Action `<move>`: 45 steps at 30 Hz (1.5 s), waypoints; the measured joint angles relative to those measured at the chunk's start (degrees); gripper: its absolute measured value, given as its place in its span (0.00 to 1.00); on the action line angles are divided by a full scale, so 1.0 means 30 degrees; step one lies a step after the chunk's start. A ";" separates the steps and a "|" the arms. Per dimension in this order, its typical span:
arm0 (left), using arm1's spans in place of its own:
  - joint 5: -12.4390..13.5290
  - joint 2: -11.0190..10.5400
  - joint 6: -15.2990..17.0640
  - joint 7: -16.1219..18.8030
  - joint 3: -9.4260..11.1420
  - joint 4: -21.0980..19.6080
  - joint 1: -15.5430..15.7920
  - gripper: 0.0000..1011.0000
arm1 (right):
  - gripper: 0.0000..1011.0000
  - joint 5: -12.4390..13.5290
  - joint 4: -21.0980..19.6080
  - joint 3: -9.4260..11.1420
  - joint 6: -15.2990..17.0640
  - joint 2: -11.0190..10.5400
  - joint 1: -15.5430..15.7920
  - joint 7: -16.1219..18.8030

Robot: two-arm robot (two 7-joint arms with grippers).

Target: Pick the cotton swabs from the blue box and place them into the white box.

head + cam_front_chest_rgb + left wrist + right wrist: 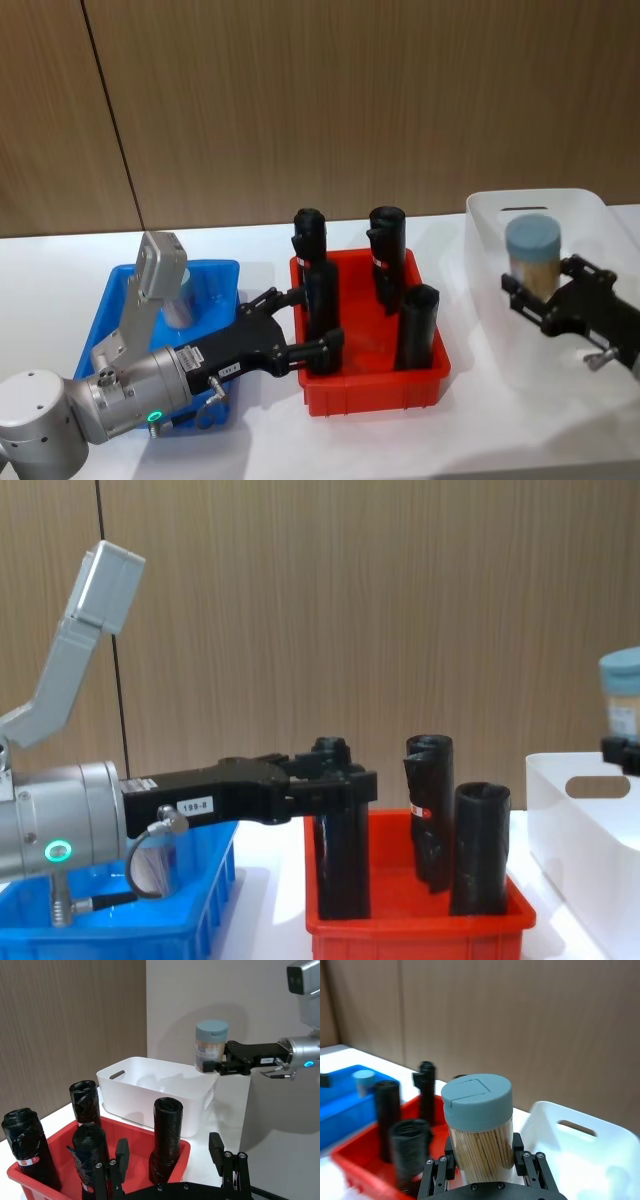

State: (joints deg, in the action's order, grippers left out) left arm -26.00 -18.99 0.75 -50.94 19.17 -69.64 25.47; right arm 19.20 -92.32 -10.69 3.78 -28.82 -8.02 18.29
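While the right gripper (535,292) clamps one cotton swab tub (531,250) by its sides, the tub hangs upright above the white box (540,197)
A second tub (178,296) stands in the blue box (112,305); the left gripper (300,325), jaws spread and empty, reaches from over that box toward the black rolls (415,325) in the red bin (375,388)

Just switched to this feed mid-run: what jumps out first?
The right gripper holds a clear plastic tub of swab sticks with a pale blue lid above the translucent white plastic bin. The open left gripper reaches from over the bright blue ribbed bin, where another tub stands, toward tall black rolls in the red plastic bin.
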 joint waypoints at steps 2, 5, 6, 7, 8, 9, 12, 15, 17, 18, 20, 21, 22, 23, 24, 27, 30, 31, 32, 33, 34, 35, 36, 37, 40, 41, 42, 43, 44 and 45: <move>0.0000 0.0000 0.0000 0.0001 0.0001 0.0000 0.0000 0.99 | 0.64 -0.0104 0.0358 0.0035 0.0102 0.0108 -0.0321 -0.0458; 0.0000 0.0000 0.0001 0.0001 0.0000 0.0000 0.0000 0.99 | 0.64 -0.0314 0.0919 0.0042 0.0200 0.0291 -0.0774 -0.0842; 0.0000 0.0000 0.0000 0.0001 0.0000 0.0001 0.0000 0.99 | 0.64 -0.0473 0.1348 0.0042 0.0259 0.0430 -0.1109 -0.1054; 0.0000 -0.0001 0.0000 0.0001 -0.0001 0.0000 0.0000 0.99 | 0.64 -0.0672 0.1791 0.0035 0.0326 0.0569 -0.1449 -0.1273; 0.0000 0.0000 0.0000 0.0000 0.0000 0.0000 0.0000 0.99 | 0.64 -0.0762 0.2018 0.0024 0.0350 0.0633 -0.1622 -0.1344; 0.0000 0.0000 0.0001 0.0001 0.0000 0.0000 0.0000 0.99 | 0.64 -0.0844 0.2254 0.0012 0.0379 0.0698 -0.1793 -0.1425; 0.0000 -0.0001 0.0000 0.0000 -0.0001 0.0000 0.0000 0.99 | 0.64 -0.1256 0.3311 -0.0056 0.0488 0.0997 -0.2530 -0.1636; 0.0000 -0.0001 0.0001 0.0001 0.0000 0.0000 0.0000 0.99 | 0.64 -0.1512 0.4121 -0.0123 0.0544 0.1217 -0.3085 -0.1723; 0.0000 0.0000 0.0000 0.0000 0.0000 0.0000 0.0000 0.99 | 0.64 -0.1844 0.5087 -0.0198 0.0600 0.1461 -0.3722 -0.1789; -0.0001 0.0000 0.0000 0.0001 0.0000 0.0000 0.0000 0.99 | 0.64 -0.1910 0.5405 -0.0219 0.0608 0.1544 -0.3928 -0.1809; 0.0000 0.0000 0.0001 0.0001 0.0000 0.0000 0.0000 0.99 | 0.64 -0.2037 0.5865 -0.0257 0.0612 0.1665 -0.4209 -0.1834; 0.0000 -0.0001 0.0001 0.0000 0.0000 0.0000 0.0000 0.99 | 0.64 -0.2107 0.6088 -0.0269 0.0614 0.1719 -0.4349 -0.1845; 0.0000 -0.0001 0.0000 0.0000 0.0000 0.0001 0.0000 0.99 | 0.64 -0.2222 0.6504 -0.0296 0.0613 0.1820 -0.4610 -0.1858; 0.0000 0.0000 0.0001 0.0000 0.0000 0.0000 0.0000 0.99 | 0.64 -0.2282 0.6694 -0.0309 0.0613 0.1864 -0.4731 -0.1863; 0.0000 -0.0001 0.0001 0.0000 0.0000 0.0001 0.0000 0.99 | 0.65 -0.2374 0.7100 -0.0329 0.0610 0.1958 -0.4990 -0.1874; 0.0000 -0.0001 0.0001 0.0001 0.0000 0.0000 0.0000 0.99 | 0.75 -0.2483 0.7588 -0.0350 0.0588 0.2077 -0.5292 -0.1882; 0.0000 -0.0001 0.0000 0.0000 0.0000 0.0001 0.0000 0.99 | 0.81 -0.2605 0.8076 -0.0373 0.0530 0.2202 -0.5604 -0.1899; 0.0000 0.0000 0.0000 0.0001 0.0000 0.0000 0.0000 0.99 | 0.85 -0.2651 0.8245 -0.0379 0.0488 0.2246 -0.5717 -0.1902; 0.0000 0.0000 0.0001 0.0001 0.0000 0.0000 0.0000 0.99 | 0.87 -0.2679 0.8323 -0.0379 0.0471 0.2268 -0.5768 -0.1901; 0.0000 -0.0001 0.0001 0.0000 0.0000 0.0000 0.0000 0.99 | 0.89 -0.2720 0.8440 -0.0382 0.0438 0.2297 -0.5847 -0.1902; 0.0000 -0.0001 0.0000 0.0001 0.0000 0.0001 0.0000 0.99 | 0.90 -0.2720 0.8440 -0.0382 0.0438 0.2297 -0.5847 -0.1902; 0.0000 -0.0001 0.0000 0.0000 0.0000 0.0000 0.0000 0.99 | 0.95 -0.2735 0.8548 -0.0381 0.0394 0.2327 -0.5921 -0.1901; 0.0000 0.0000 0.0000 0.0000 0.0000 0.0001 0.0000 0.99 | 0.96 -0.2740 0.8583 -0.0381 0.0374 0.2337 -0.5945 -0.1898; 0.0000 -0.0001 0.0000 0.0001 0.0000 0.0001 -0.0001 0.99 | 0.97 -0.2750 0.8647 -0.0381 0.0338 0.2354 -0.5993 -0.1890; 0.0024 -0.0006 0.0000 0.0073 0.0008 -0.0034 -0.0029 0.99 | 0.99 -0.2751 0.8652 -0.0380 0.0335 0.2355 -0.5995 -0.1889; 0.0040 -0.0011 0.0001 0.0130 0.0016 -0.0060 -0.0041 0.99 | 0.99 -0.2751 0.8646 -0.0380 0.0334 0.2355 -0.5991 -0.1889; 0.0056 -0.0013 0.0000 0.0207 0.0024 -0.0092 -0.0056 0.99 | 0.99 -0.2750 0.8624 -0.0380 0.0334 0.2355 -0.5972 -0.1890; 0.0104 -0.0024 0.0001 0.0401 0.0047 -0.0184 -0.0099 0.99 | 0.99 -0.2750 0.8593 -0.0380 0.0331 0.2357 -0.5949 -0.1893; 0.0129 -0.0030 0.0000 0.0510 0.0065 -0.0237 -0.0125 0.99 | 0.99 -0.2749 0.8550 -0.0379 0.0329 0.2361 -0.5913 -0.1899; 0.0165 -0.0039 0.0000 0.0636 0.0083 -0.0299 -0.0158 0.99 | 0.99 -0.2748 0.8434 -0.0380 0.0321 0.2368 -0.5829 -0.1923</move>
State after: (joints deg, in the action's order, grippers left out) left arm -25.50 -19.11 0.75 -49.03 19.42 -70.54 25.00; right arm 10.96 -67.02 -11.83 4.74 -21.72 -25.50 12.52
